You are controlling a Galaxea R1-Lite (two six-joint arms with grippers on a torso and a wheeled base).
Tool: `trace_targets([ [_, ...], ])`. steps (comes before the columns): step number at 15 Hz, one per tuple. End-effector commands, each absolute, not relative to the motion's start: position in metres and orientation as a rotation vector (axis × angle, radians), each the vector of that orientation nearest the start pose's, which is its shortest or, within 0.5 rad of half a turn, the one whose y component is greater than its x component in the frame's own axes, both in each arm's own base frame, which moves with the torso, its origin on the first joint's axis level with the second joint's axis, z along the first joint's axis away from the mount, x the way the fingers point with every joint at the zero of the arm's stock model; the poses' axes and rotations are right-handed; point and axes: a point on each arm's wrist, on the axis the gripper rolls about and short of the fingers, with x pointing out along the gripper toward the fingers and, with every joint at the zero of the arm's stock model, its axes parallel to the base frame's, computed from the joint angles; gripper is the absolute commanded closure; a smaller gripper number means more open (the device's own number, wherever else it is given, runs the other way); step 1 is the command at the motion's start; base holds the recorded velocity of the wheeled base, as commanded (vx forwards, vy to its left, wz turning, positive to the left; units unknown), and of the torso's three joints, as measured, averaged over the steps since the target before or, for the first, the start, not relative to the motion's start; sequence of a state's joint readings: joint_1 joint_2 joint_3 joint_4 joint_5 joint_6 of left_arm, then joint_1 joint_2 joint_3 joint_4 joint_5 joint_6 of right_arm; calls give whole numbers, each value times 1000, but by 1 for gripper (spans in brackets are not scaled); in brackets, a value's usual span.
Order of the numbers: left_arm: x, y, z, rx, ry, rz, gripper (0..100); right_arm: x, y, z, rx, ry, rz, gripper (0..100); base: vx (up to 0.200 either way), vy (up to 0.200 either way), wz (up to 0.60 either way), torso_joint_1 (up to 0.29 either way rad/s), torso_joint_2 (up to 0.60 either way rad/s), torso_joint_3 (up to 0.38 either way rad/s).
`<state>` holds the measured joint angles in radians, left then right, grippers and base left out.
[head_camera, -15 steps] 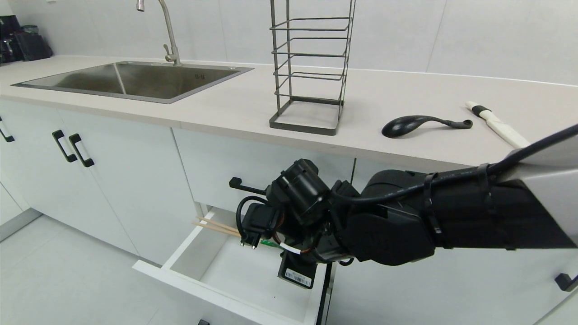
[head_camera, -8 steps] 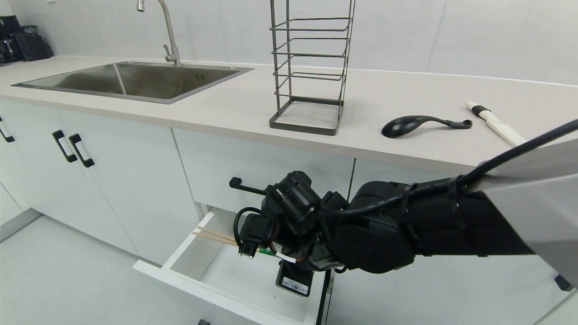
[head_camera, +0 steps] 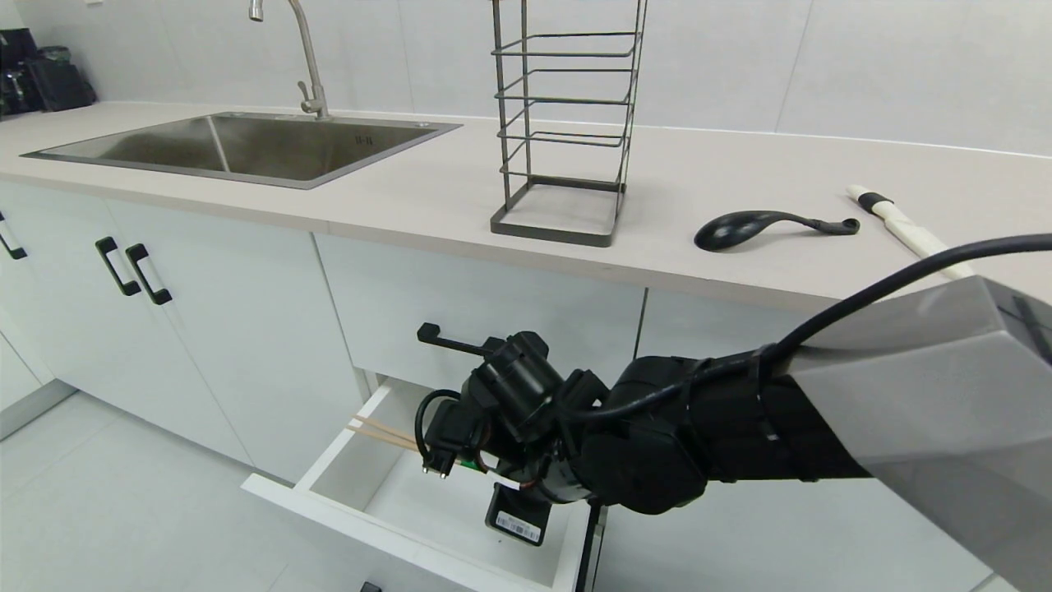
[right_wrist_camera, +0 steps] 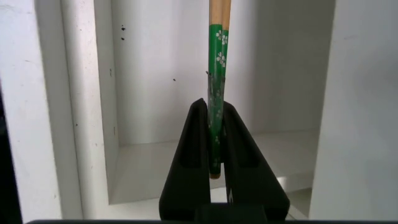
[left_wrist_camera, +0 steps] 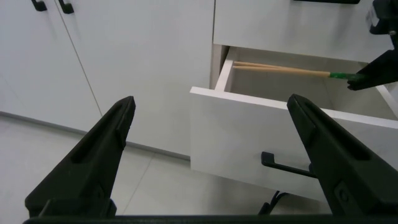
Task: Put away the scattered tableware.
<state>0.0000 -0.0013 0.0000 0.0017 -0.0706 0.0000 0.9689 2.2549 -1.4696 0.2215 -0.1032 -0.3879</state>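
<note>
Holds right arm low and forward, wrist tipped down; pinches chopsticks in right tool. Holds left tool spread wide.

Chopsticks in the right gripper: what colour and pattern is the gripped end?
Chopsticks: green with small white flowers, bare wood beyond. Best in the right wrist view.

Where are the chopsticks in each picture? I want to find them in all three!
Head view: the wooden chopsticks with green ends poke out over the white open drawer, on its left side.
Left wrist view: they span the drawer behind its front panel, green ends at the right claw.
Right wrist view: they are pinched in the right claw, pointing into the drawer.
Shared landmark: the drawer.
</note>
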Motion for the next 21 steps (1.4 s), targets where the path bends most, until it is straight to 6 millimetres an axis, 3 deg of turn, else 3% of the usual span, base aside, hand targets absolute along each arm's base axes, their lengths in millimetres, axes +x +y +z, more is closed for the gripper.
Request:
trace_targets([
  [1,-23,-2,75,0,2,-71,0,243,349,61,-835,777,948,100,0,0,0,0,0,0],
  [6,-23,-2,75,0,2,-71,0,253,352,38,-801,811,891,100,0,0,0,0,0,0],
  [13,-23,-2,75,0,0,-71,0,267,349,28,-802,821,823,100,0,0,0,0,0,0],
  [18,-23,-2,75,0,2,-71,0,274,369,14,-800,807,841,100,0,0,0,0,0,0],
  [21,-23,-2,75,0,2,-71,0,272,369,6,-821,840,842,100,0,0,0,0,0,0],
])
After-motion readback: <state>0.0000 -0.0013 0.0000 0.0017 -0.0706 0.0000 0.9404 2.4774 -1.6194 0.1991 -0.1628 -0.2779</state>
